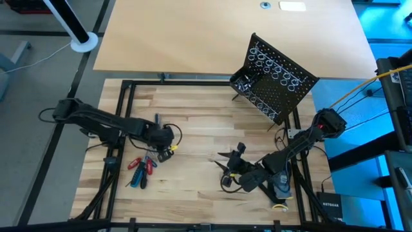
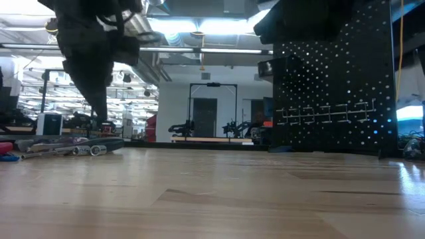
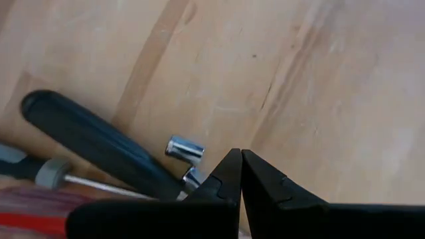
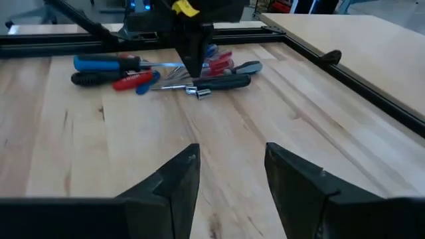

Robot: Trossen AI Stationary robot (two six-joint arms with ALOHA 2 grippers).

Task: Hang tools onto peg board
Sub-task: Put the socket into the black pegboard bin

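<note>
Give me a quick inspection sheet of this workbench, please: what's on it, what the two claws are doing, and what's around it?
Surface: pale wooden tabletop inside a black frame.
Job's things: tools with red, blue and black handles lie in a pile on the left; peg board stands at the far right, and whether anything hangs on its rings cannot be told.
Clutter: a small silver socket beside a black handle.
Claws: left claw shut, tips down at the pile's edge, nothing seen between them; right claw open, well above bare wood, facing the pile.
Cables: black leads along both arms; yellow cord at right.
Surroundings: a second tabletop behind; open workshop hall beyond.
</note>
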